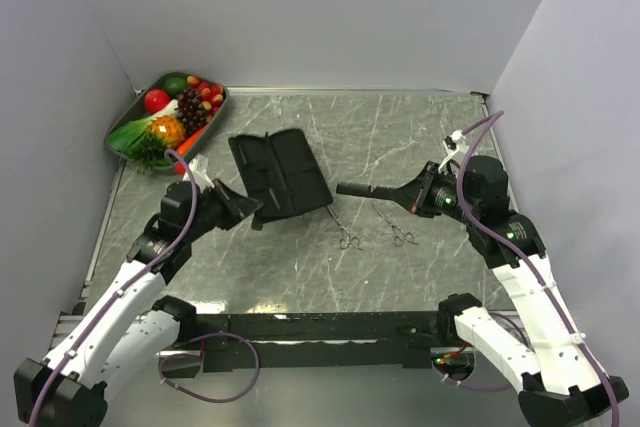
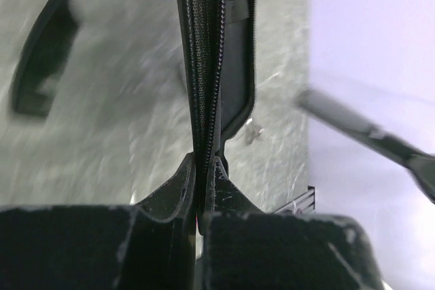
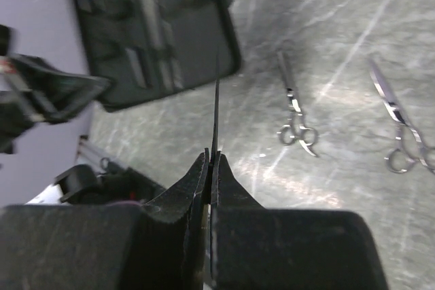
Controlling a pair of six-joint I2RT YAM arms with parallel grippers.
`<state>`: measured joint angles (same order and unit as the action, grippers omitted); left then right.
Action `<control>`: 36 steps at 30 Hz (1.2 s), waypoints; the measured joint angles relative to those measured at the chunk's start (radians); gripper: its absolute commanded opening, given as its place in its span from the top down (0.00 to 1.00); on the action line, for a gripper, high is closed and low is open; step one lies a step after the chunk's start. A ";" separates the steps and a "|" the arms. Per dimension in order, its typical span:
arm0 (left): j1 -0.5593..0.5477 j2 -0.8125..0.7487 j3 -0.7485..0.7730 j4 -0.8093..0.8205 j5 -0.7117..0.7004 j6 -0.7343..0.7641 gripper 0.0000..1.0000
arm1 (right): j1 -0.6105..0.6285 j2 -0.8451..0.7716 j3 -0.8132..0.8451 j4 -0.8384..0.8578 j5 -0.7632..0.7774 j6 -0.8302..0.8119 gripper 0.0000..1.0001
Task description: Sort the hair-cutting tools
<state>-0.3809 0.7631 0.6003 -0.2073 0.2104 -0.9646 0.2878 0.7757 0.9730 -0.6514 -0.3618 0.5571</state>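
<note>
An open black pouch (image 1: 277,173) is held above the table's middle left. My left gripper (image 1: 250,210) is shut on its near zipper edge (image 2: 204,66), the jaws pinching the fabric. Held above the table, my right gripper (image 1: 408,193) is shut on a slim black comb (image 1: 365,189) that points left toward the pouch. That comb (image 3: 215,93) shows edge-on in the right wrist view. Two silver scissors (image 1: 346,233) (image 1: 400,228) lie flat between the arms, nearer than the comb. Both scissors (image 3: 296,110) (image 3: 398,124) also show in the right wrist view, right of the pouch (image 3: 153,28).
A metal tray (image 1: 133,107) of toy fruit and vegetables sits at the far left corner. Grey walls close in the table's left, back and right sides. A black rail (image 1: 320,325) runs along the near edge between the arm bases.
</note>
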 measured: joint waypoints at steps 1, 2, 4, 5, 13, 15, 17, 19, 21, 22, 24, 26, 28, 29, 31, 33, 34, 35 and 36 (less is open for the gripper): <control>0.000 -0.015 -0.014 -0.031 -0.009 -0.015 0.99 | 0.000 0.000 0.010 0.000 -0.014 0.006 1.00; -0.001 -0.031 -0.029 -0.070 -0.025 -0.040 0.99 | 0.001 0.000 0.013 0.000 -0.023 0.011 1.00; -0.005 -0.063 -0.059 -0.148 -0.065 -0.092 0.99 | 0.001 0.000 0.014 -0.003 -0.033 0.026 1.00; -0.007 -0.081 -0.069 -0.191 -0.090 -0.122 0.99 | 0.002 0.002 0.014 -0.006 -0.033 0.029 1.00; -0.013 -0.127 -0.101 -0.375 -0.245 -0.296 0.41 | 0.003 0.018 0.013 -0.024 -0.027 0.052 1.00; -0.013 -0.093 -0.113 -0.369 -0.242 -0.315 0.30 | 0.003 0.020 0.013 -0.025 -0.025 0.053 1.00; -0.016 -0.045 -0.117 -0.362 -0.233 -0.316 0.21 | 0.003 0.022 0.014 -0.027 -0.023 0.052 1.00; -0.018 0.005 -0.116 -0.360 -0.222 -0.305 0.18 | 0.003 0.024 0.014 -0.033 -0.021 0.051 1.00; -0.024 0.035 -0.096 -0.391 -0.209 -0.280 0.18 | 0.004 0.025 0.014 -0.042 -0.016 0.048 1.00; -0.026 0.048 -0.071 -0.417 -0.206 -0.255 0.18 | 0.004 0.025 0.014 -0.046 -0.014 0.047 1.00; -0.028 0.065 0.007 -0.469 -0.199 -0.196 0.18 | 0.004 0.025 0.014 -0.051 -0.011 0.043 1.00; -0.028 0.079 0.103 -0.522 -0.199 -0.128 0.18 | 0.004 0.025 0.014 -0.055 -0.008 0.040 1.00; -0.028 0.102 0.217 -0.576 -0.200 -0.036 0.18 | 0.004 0.026 0.013 -0.058 -0.009 0.035 1.00; -0.028 0.119 0.283 -0.610 -0.200 0.010 0.18 | 0.004 0.027 0.014 -0.060 -0.010 0.035 1.00; -0.028 0.154 0.392 -0.666 -0.200 0.102 0.18 | 0.004 0.029 0.014 -0.061 -0.014 0.032 1.00; -0.028 0.188 0.478 -0.732 -0.200 0.188 0.18 | 0.004 0.030 0.014 -0.062 -0.018 0.028 1.00; -0.028 0.199 0.504 -0.760 -0.206 0.217 0.18 | 0.004 0.031 0.014 -0.063 -0.018 0.026 1.00; -0.029 0.210 0.527 -0.789 -0.214 0.249 0.17 | 0.004 0.031 0.013 -0.064 -0.018 0.024 1.00; -0.029 0.220 0.546 -0.818 -0.231 0.286 0.17 | 0.004 0.031 0.014 -0.066 -0.019 0.022 1.00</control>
<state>-0.4095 0.9829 1.1461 -1.0248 -0.0208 -0.6785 0.2920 0.8066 0.9867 -0.7177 -0.3805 0.5793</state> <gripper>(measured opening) 0.820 0.024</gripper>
